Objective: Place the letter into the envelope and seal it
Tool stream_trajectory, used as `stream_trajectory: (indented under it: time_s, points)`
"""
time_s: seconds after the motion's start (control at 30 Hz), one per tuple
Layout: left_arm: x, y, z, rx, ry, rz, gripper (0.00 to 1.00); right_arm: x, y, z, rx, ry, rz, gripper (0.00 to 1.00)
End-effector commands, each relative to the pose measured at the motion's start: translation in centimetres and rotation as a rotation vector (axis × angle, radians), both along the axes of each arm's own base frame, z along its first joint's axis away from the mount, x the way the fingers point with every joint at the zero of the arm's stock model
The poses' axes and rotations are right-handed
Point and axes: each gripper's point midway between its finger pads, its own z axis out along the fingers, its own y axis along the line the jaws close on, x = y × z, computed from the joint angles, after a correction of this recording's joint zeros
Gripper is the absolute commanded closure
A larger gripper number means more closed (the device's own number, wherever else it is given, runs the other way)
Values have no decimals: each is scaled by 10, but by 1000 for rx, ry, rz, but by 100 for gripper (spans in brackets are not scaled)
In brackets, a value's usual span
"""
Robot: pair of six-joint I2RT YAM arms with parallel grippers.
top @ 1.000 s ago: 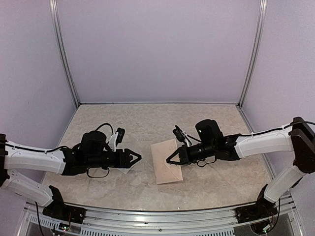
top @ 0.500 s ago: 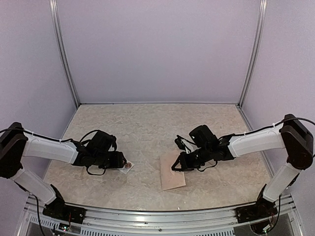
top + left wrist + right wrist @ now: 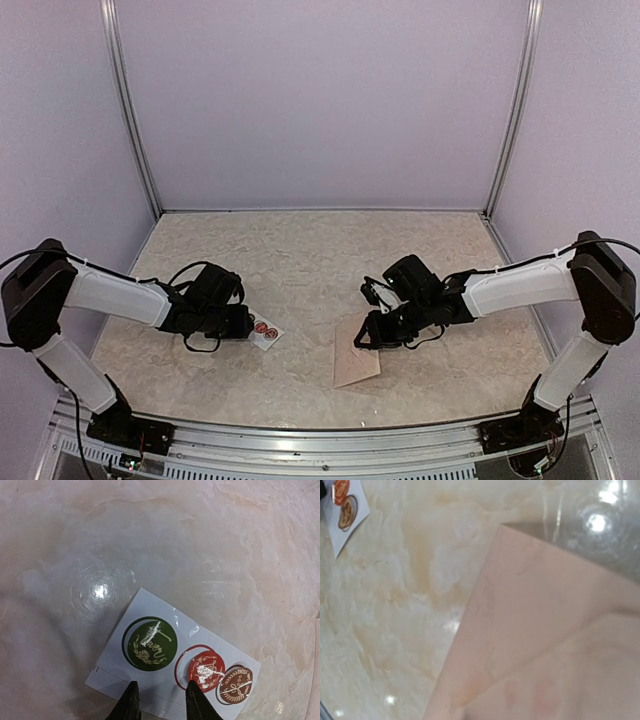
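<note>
envelope [image 3: 545, 630] pale pink; sticker strip [image 3: 187, 632] white, green, red, brown rounds

In the top view the left arm [image 3: 105, 295], at the lower left of the frame, wears smooth white shells over its long links, broken by blocky black joint housings [image 3: 35, 295]. The right arm [image 3: 515, 285], at the lower right, matches it: white tubes and a black elbow block [image 3: 600, 280] near the right edge. Both wrists [image 3: 205, 305] are bulky matte-black clusters, with thin black cables [image 3: 180, 270] looping around them. Black bases [image 3: 118, 425] sit at the bottom corners. At the lower edge of the left wrist view, the left gripper [image 3: 162, 702] shows two slim black fingers [image 3: 131, 704] tapering to rounded tips.
</note>
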Motion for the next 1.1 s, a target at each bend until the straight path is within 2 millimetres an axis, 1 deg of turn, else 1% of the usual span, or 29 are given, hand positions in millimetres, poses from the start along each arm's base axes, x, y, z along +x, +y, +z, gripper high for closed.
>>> stream_trajectory:
  time_s: [0.0,0.23,0.3,0.37,0.43,0.67,0.7,0.87,1.07]
  points:
    - [8,-2,5,0,-23,5,70,5,-1,-2,-15,1,-15,77]
    - [16,-8,32,-32,-98,16,66,5,-1,-2,-11,5,-15,79]
    - [18,-14,41,-56,-123,8,66,5,-1,-2,-11,5,-14,79]
    - [19,-20,43,-77,-125,-4,66,5,0,-3,-9,6,-14,80]
    - [20,-25,38,-79,-106,-15,70,5,1,-4,-9,9,-10,80]
    - [20,-37,17,-71,-48,-41,73,4,0,-4,-10,10,-9,80]
    - [21,-39,17,-74,-46,-42,74,4,0,-4,-12,10,-10,80]
    - [22,-38,6,-42,-24,-28,74,4,-2,-5,-15,10,-13,81]
    - [20,-38,1,-25,-11,-14,74,3,-2,-6,-19,10,-12,81]
